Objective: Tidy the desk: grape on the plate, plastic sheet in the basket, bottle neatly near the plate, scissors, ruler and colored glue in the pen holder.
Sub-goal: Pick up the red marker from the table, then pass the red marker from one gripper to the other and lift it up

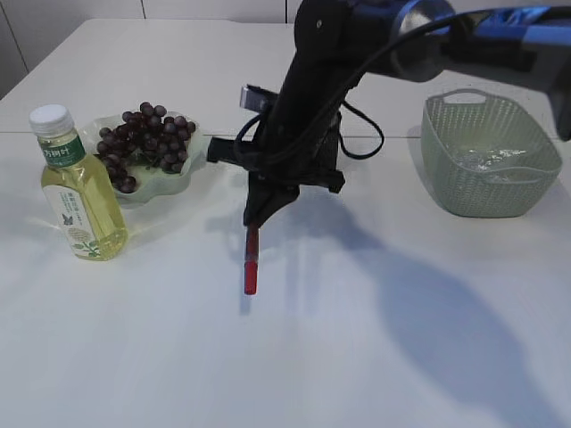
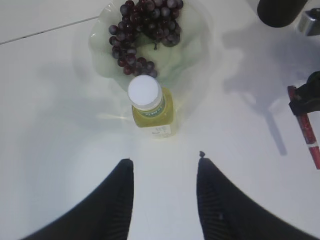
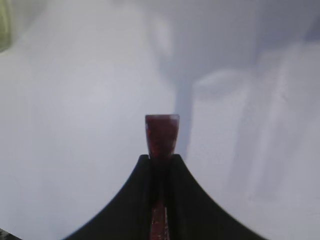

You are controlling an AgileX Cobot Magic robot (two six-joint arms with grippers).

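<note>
Right gripper (image 1: 252, 234): black, tapered jaws were clamped on a red glue tube (image 1: 251, 267), a slim stick hanging upright with its lower end just above the counter (image 1: 357, 339); the right wrist view showed its glittery red tip jutting past the pinched jaws.
Left gripper (image 2: 165, 172): two matte black ribbed fingers (image 2: 117, 200) stood apart with nothing between them, hovering above the bottle (image 2: 150, 107).
Bottle: clear plastic, pale yellow liquid, white screw cap and green-white label; it stood upright just beside the plate (image 1: 192, 147).
Grapes (image 1: 143, 143): a dark purple bunch of small round berries lay on the plate, a pale green translucent dish with a wavy rim.
Basket (image 1: 486, 156): light green woven-pattern plastic with handle cut-outs, on the counter's right, held a crinkled clear plastic sheet (image 1: 486, 160).
Counter: smooth, white, matte.
</note>
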